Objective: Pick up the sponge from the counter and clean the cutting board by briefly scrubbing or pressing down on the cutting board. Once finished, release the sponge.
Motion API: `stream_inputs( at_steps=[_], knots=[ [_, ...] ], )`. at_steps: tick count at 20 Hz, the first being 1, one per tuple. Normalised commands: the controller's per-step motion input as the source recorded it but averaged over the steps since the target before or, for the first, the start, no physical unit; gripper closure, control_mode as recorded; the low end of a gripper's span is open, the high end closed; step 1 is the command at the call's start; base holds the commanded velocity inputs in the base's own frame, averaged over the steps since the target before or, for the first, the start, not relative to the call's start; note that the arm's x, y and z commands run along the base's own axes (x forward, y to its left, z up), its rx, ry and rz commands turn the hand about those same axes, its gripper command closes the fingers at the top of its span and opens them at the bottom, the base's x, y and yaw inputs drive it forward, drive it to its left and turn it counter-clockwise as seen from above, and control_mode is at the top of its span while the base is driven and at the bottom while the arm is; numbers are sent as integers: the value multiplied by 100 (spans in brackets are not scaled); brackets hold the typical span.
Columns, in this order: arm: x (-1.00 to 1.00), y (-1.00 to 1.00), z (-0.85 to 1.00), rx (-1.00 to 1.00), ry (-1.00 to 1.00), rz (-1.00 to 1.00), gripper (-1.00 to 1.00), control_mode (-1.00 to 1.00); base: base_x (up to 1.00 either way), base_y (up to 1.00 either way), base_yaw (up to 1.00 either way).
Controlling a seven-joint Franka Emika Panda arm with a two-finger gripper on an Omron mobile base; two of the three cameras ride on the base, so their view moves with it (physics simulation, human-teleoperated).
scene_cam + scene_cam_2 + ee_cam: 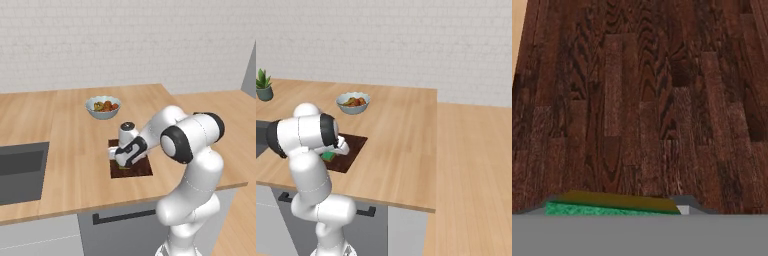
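Note:
The dark brown cutting board [142,170] [355,144] lies on the light wood counter [70,130], near its front edge. My gripper [122,163] [331,153] points down onto the board's left part, shut on the green sponge [329,156]. The hand hides most of the sponge in both base views. In the hand view, the sponge [607,205] shows as a green strip with a yellowish layer above it, pressed flat against the streaky board [642,100]. My fingertips show at its ends.
A bowl of food [103,106] [353,102] stands on the counter just beyond the board. The grey sink [20,170] is sunk into the counter at the left. A small potted plant [263,85] sits far left. The counter ends to the right of the board.

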Motion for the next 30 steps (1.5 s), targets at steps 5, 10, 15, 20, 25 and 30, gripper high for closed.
stream_inputs(
  at_steps=[5,10,15,20,25,30],
  knots=[
    [-6,-66,-59,-4,-1,0,100,-100,0,0,0],
    [-27,-84,-47,-8,-6,0,100,-100,0,0,0],
    [-20,-86,-52,-7,-3,0,100,-100,0,0,0],
    [-22,-99,-66,0,0,3,100,-100,0,0,0],
    [-33,-100,-57,0,0,4,100,-100,0,0,0],
    [-39,-100,-50,0,0,4,100,-100,0,0,0]
  ],
)
